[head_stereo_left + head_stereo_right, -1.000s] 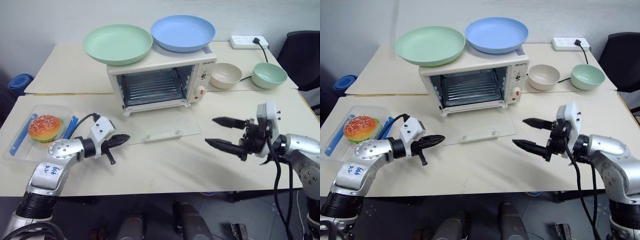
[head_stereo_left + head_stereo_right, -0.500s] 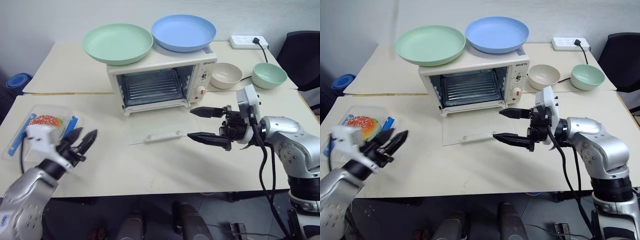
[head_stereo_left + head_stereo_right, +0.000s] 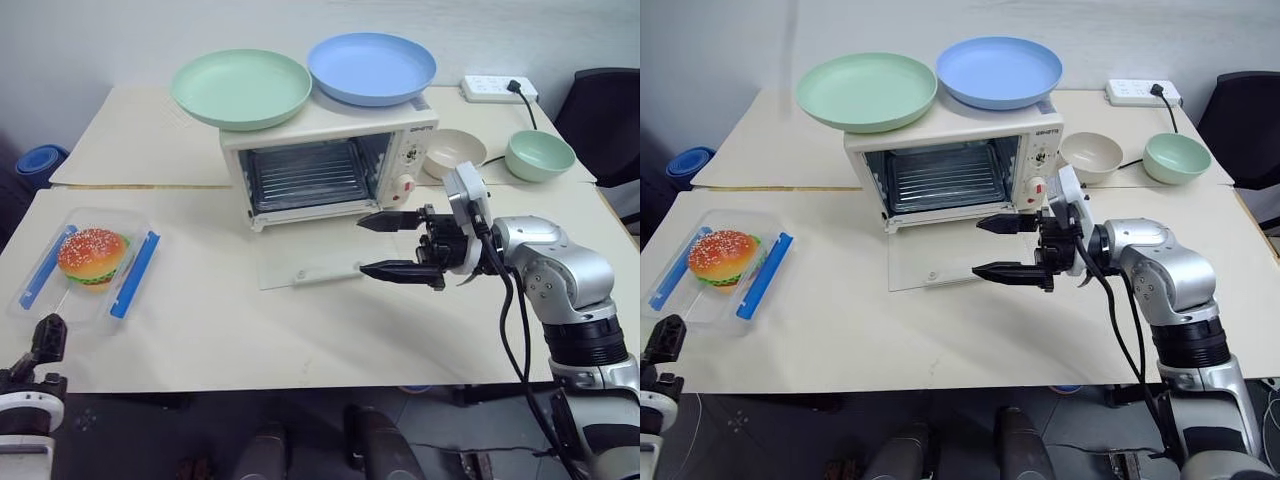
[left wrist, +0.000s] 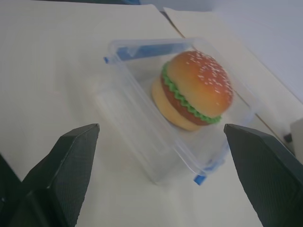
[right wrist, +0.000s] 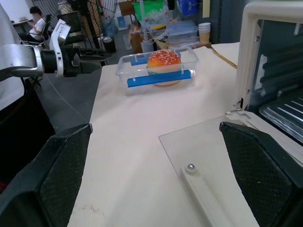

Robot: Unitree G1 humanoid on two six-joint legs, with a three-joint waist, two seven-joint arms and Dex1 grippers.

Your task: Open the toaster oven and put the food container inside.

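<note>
The cream toaster oven stands at mid-table with its glass door folded flat onto the table and its rack showing. At the table's left lies the food container, a clear tray with blue clips holding a toy hamburger. My left gripper is open at the table's near left corner, pointing at the container from a short way off. My right gripper is open and empty, pointing left, just above the door's right edge in front of the oven.
A green plate and a blue plate rest on the oven's top. A beige bowl, a green bowl and a power strip sit at the back right. A black chair stands to the right.
My left arm swung back and left from beside the door to the table's near corner, and its gripper went from shut to open. The right gripper moved left over the door.
</note>
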